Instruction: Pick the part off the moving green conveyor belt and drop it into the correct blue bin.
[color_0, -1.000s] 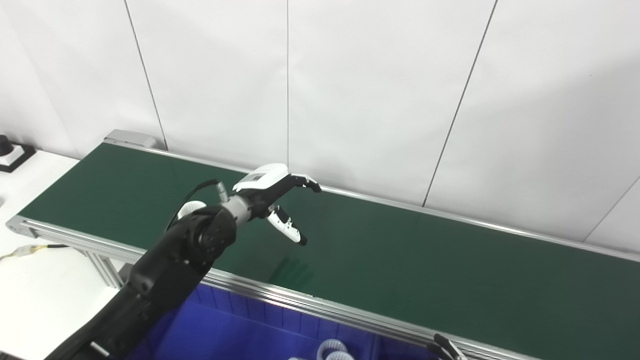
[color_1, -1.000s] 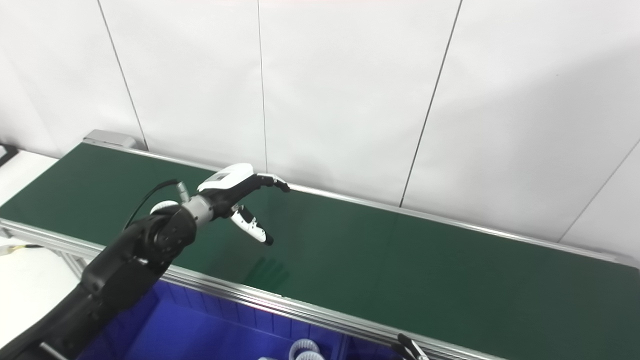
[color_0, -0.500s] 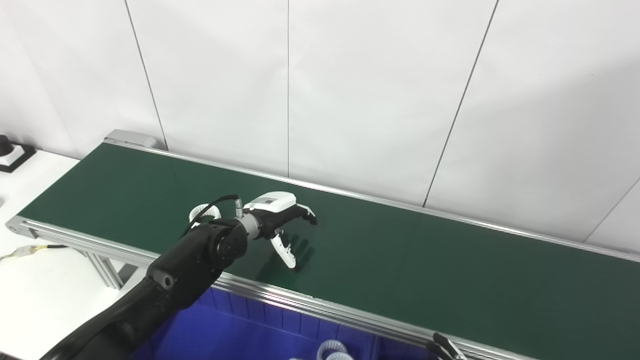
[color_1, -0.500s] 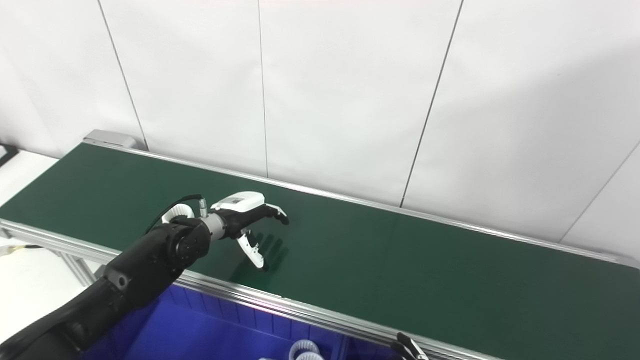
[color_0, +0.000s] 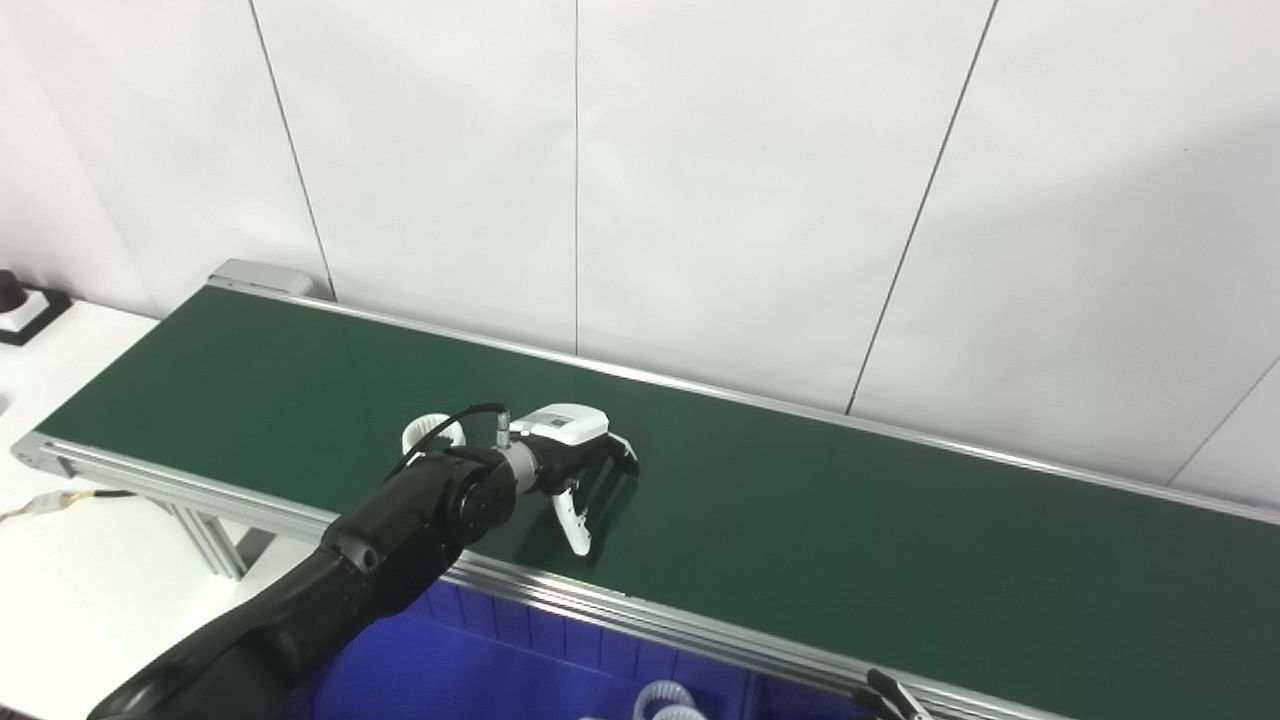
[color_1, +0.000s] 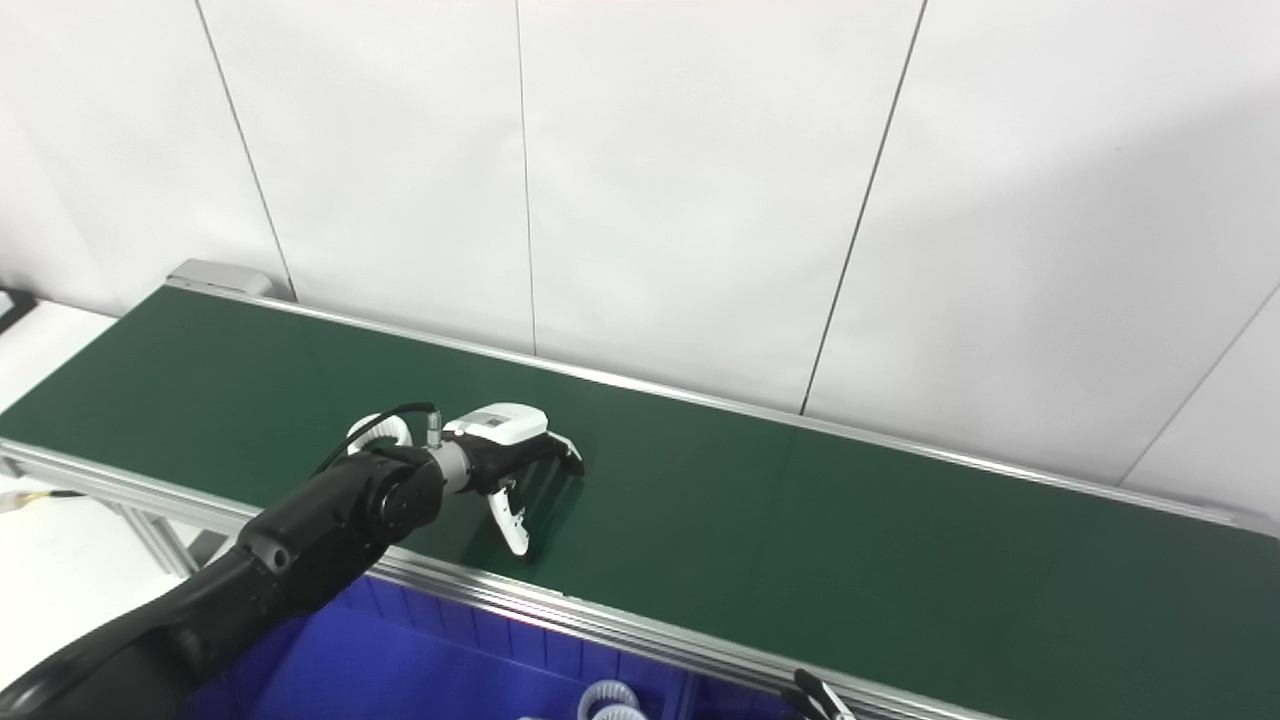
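While the left hand sits low on the belt with its fingers spread and nothing in it, the white ring-shaped part lies on the belt right behind the wrist, half hidden. Blue bin is below the near rail, with coiled white bits inside. Only the right hand's fingertips peek in at the bottom edge, so can't tell its state.

The belt is bare to the right of the left hand, so there is free room there. The wall closes the far side; the rail borders the near side.
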